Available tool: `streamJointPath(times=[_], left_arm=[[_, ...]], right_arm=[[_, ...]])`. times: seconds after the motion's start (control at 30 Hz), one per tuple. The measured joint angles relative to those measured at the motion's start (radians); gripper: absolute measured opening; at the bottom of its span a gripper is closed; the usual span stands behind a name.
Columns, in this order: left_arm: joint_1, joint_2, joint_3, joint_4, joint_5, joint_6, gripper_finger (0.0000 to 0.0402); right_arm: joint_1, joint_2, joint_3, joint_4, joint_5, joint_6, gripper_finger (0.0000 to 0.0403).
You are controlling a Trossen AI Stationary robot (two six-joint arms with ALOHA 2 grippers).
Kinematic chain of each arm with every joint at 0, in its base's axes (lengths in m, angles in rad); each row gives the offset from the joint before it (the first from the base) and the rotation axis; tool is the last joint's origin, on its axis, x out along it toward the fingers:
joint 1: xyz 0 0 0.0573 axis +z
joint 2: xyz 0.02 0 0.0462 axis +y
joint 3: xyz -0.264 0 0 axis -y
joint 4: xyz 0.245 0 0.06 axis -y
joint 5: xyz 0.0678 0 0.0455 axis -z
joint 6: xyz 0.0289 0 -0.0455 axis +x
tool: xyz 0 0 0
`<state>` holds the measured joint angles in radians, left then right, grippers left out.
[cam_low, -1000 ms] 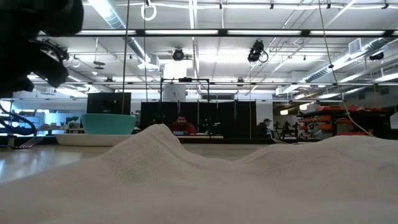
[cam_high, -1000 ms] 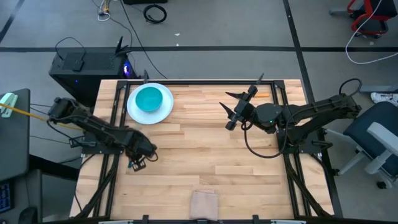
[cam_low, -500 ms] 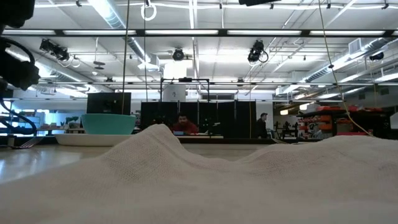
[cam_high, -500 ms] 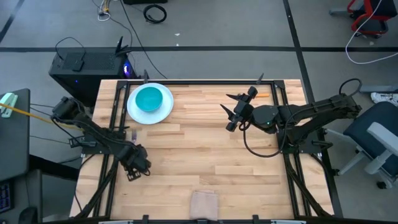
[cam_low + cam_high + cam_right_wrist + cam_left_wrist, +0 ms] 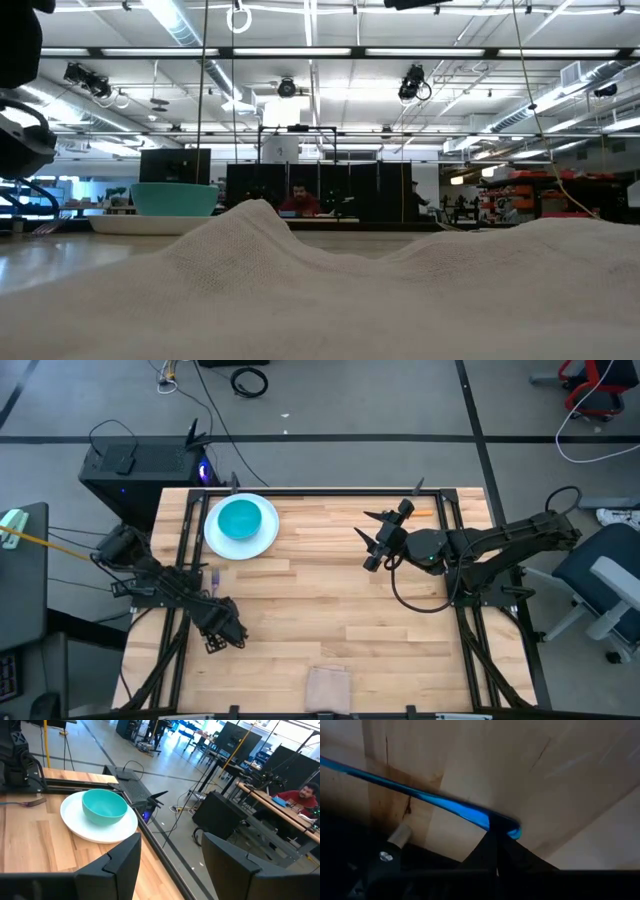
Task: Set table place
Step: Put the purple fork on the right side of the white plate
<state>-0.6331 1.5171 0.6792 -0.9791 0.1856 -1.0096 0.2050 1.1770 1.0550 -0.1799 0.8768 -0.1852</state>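
Observation:
The white plate [image 5: 262, 538] carries the teal bowl [image 5: 240, 518] at the table's far left; both also show in the right wrist view as the plate [image 5: 85, 831] and the bowl [image 5: 104, 806]. My left gripper [image 5: 215, 637] is low beside the left rail, shut over the blue-handled fork [image 5: 445, 805], not holding it. The fork's head [image 5: 30, 802] points toward the far edge. My right gripper [image 5: 374, 540] hovers open over the table's right half. The orange-handled spoon [image 5: 424, 512] lies by the far right rail. My left gripper holds nothing between its two shut fingers at the blue handle's free end [image 5: 509, 828]. The fingers come from above, pointing down at the tabletop, and lie across the handle. The rest of the fork runs away from the fingers, low along the left rail.
A beige cloth [image 5: 327, 685] lies at the middle of the near edge and fills the low view's foreground [image 5: 330, 290]. Black rails [image 5: 185, 550] run along both sides of the wooden table [image 5: 320, 600]. A dark computer case [image 5: 135, 465] stands beyond the far left corner.
My left gripper has moved toward the near edge and a little toward the left rail, staying low and shut. The fork has stayed in place along the left rail. My right arm has kept still.

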Motion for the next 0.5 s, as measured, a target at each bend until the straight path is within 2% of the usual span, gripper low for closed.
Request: streamJointPath(times=[0.5], left_arm=[[0.002,0.001,0.01,0.066,0.009,-0.001,0.0005]], right_arm=[[0.0,0.0,0.0,0.001,0.0,0.0,0.0215]])
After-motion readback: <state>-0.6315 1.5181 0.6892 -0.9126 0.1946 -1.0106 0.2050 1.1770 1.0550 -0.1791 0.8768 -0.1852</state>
